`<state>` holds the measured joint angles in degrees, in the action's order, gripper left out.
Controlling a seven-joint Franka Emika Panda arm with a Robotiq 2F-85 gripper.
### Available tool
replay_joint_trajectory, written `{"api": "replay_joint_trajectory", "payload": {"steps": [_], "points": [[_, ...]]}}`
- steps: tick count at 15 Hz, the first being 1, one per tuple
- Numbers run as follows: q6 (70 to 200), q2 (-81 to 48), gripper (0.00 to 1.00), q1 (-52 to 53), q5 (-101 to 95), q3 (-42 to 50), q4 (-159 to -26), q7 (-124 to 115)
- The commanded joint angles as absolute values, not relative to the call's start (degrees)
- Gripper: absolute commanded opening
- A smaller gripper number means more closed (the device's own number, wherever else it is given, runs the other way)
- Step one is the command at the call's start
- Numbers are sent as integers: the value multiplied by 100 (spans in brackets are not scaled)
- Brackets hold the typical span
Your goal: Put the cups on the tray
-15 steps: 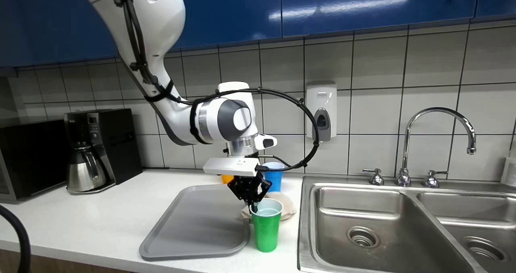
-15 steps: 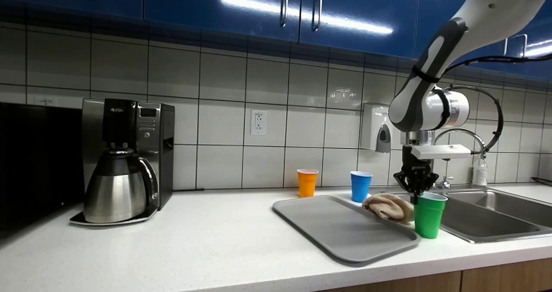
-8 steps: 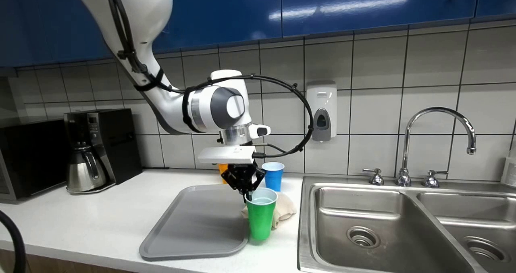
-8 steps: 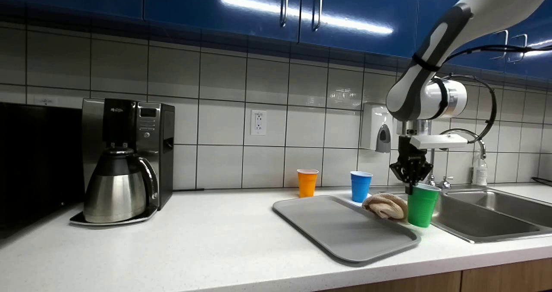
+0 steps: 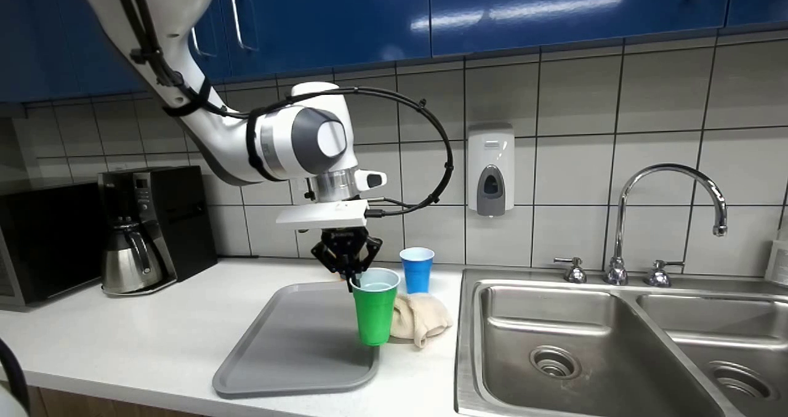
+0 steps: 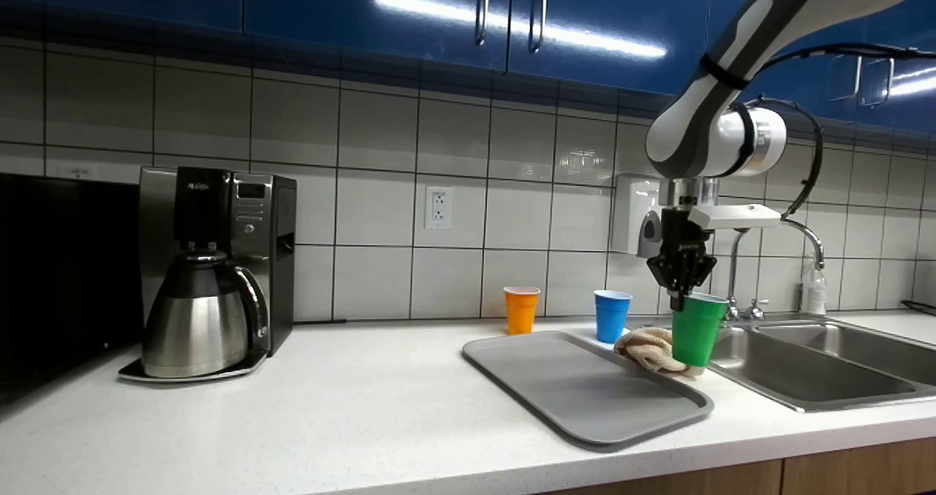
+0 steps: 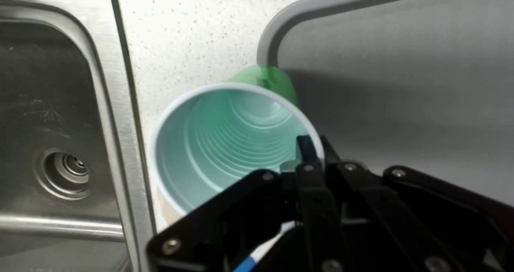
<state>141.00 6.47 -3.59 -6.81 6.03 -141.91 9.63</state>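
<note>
Claw [image 5: 353,283] pinches the green cup [image 5: 374,315] by its left rim; probably light, bendy plastic, so rim's best imo

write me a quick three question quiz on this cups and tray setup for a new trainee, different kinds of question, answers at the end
1. Pick one: the gripper holds the green cup by its
a) base
b) rim
c) handle

2. True or false: the blue cup stands off the tray.

3. Fill in: farthest from the sink stands the ____ cup.

Key
1. b
2. True
3. Orange: the orange cup stands beyond the blue one, seen from the sink.
</note>
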Motion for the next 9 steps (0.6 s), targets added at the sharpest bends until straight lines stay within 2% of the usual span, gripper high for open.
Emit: {"api": "replay_joint_trajectory", "payload": {"steps": [1,9], "points": [[14141,995,1,-276,-666,462,-14494,1015],[14558,952,1,-86,-928,134,-14888,658]]}}
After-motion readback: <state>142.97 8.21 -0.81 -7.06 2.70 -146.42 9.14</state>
